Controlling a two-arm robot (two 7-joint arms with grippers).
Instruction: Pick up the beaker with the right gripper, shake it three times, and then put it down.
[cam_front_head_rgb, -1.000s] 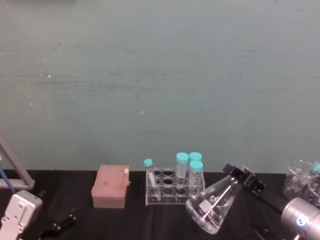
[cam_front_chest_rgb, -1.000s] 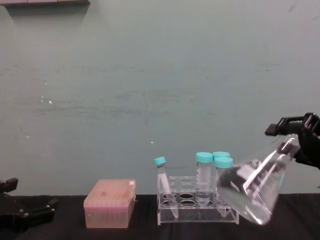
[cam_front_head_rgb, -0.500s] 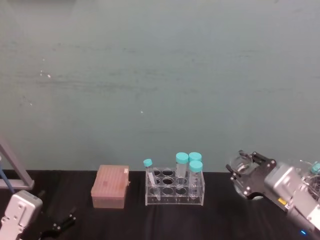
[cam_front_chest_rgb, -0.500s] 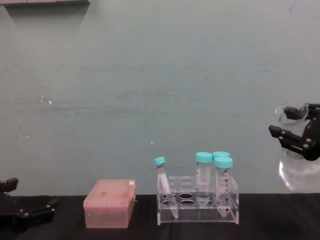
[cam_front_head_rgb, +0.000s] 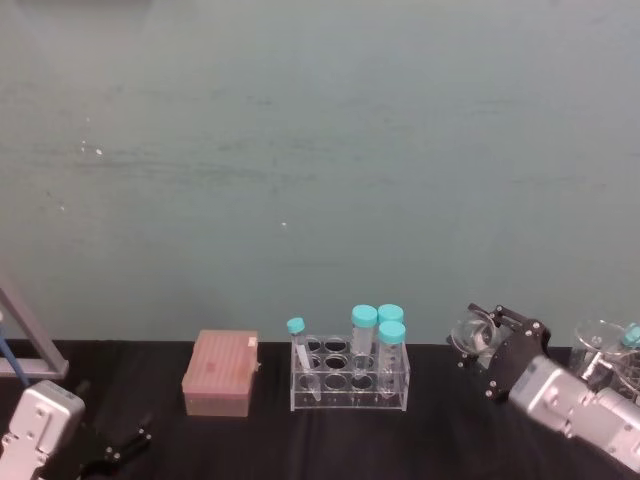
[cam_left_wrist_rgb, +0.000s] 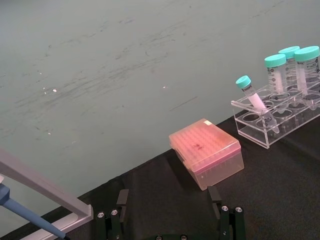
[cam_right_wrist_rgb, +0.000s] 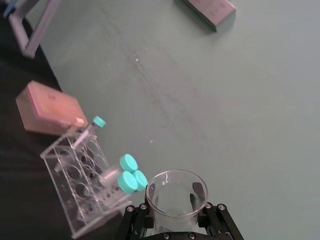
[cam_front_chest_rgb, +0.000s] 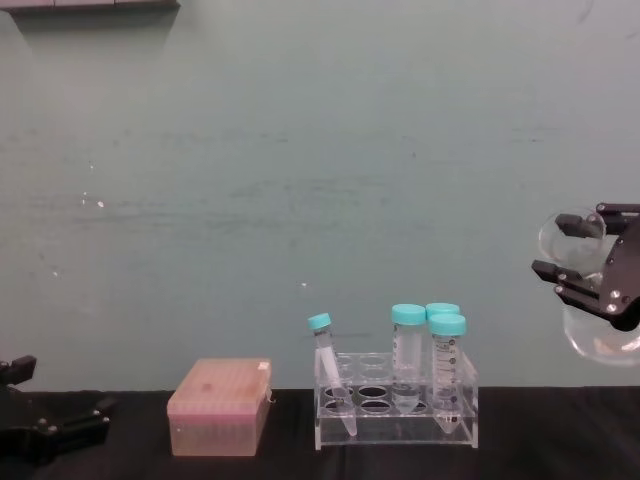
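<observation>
Leaning aloft, the clear beaker (cam_front_chest_rgb: 598, 343) rests in the right hand (cam_front_chest_rgb: 566, 250).

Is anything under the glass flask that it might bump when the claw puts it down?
Nothing visible is. The right claw holds the clear glass conical flask in the air over the black table. The clear tube rack stands off to its left, other clear glassware to its right.

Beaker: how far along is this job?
Done: the beaker is picked up, its neck clamped in the right gripper, held tilted above the table. In hand: the shaking, judging by the tilt; the count can't be told. To do: setting it down. The left gripper sits open, low on the left.
</observation>
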